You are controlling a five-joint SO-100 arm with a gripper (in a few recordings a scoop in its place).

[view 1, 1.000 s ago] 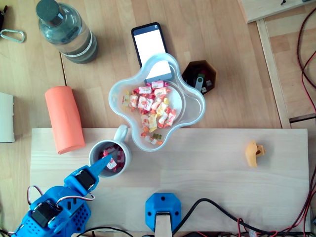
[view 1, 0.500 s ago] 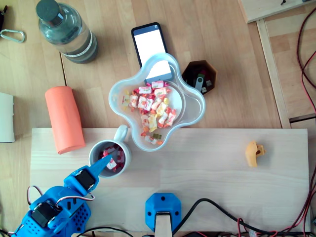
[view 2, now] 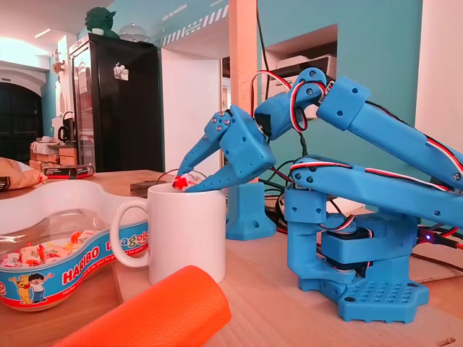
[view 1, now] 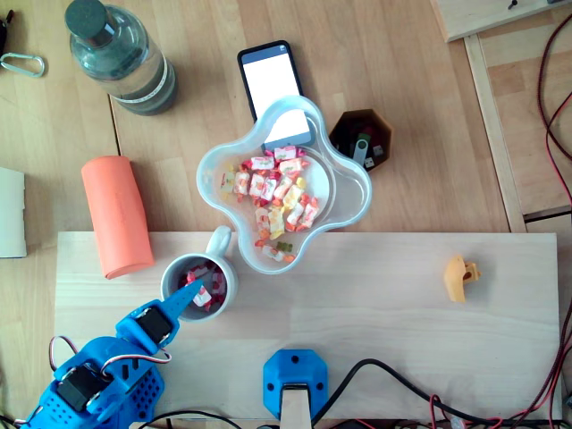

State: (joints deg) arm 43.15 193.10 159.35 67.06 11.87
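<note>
Above the white mug [view 2: 187, 233] of candies [view 1: 213, 284], the gripper [view 2: 182, 181] pinches one wrapped candy [view 2: 178, 183] between near-closed jaws.

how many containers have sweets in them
2: the mug under the tool, whose tips pinch a sweet, and the clear tub up and right of it in the overhead view. The brown box shows none.

Bright, even light throws only soft shadows beside the mug [view 2: 184, 231], while the orange roll [view 2: 155, 311] in front of it is blurred.
</note>
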